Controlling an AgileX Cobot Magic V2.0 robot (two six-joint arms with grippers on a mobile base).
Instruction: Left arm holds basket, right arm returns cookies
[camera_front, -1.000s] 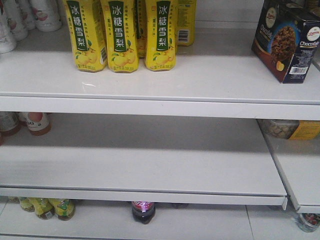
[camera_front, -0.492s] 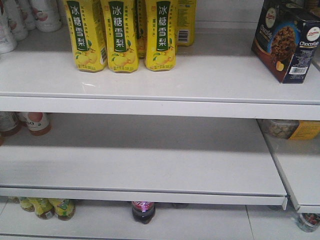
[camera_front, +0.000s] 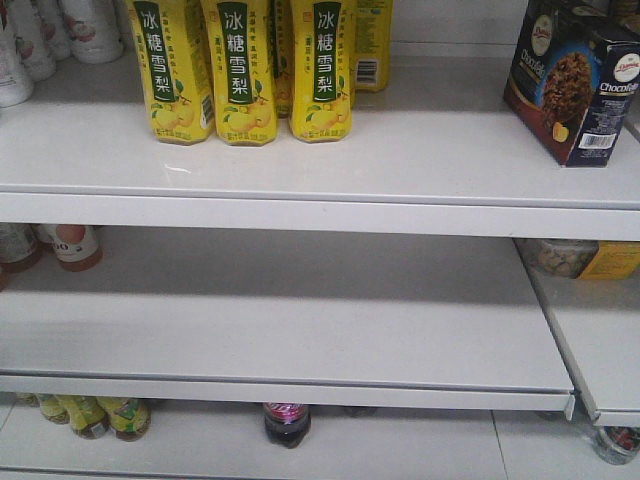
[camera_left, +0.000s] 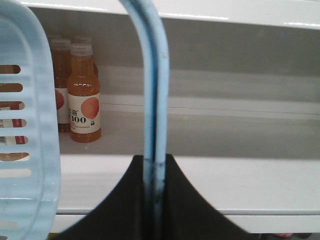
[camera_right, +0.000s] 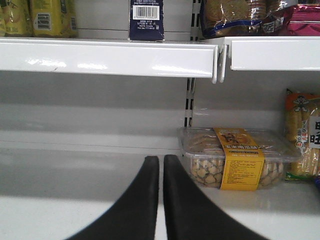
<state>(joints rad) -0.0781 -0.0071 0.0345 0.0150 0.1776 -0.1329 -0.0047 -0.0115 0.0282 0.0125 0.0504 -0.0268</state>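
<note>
Front view: one cookies (camera_front: 573, 78) carton upright; left gripper (camera_left: 154, 200) pinches two basket handles (camera_left: 152, 85); right gripper (camera_right: 161, 165) closed, empty.

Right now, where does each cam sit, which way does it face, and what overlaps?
Front: above, facing shelves; cookies upright on top shelf; no robot parts.
Left wrist: behind left gripper, shut on basket handle, facing lower shelf.
Right wrist: behind right gripper, shut, empty, facing clear snack tub.
Shared: cookies, tub.
</note>
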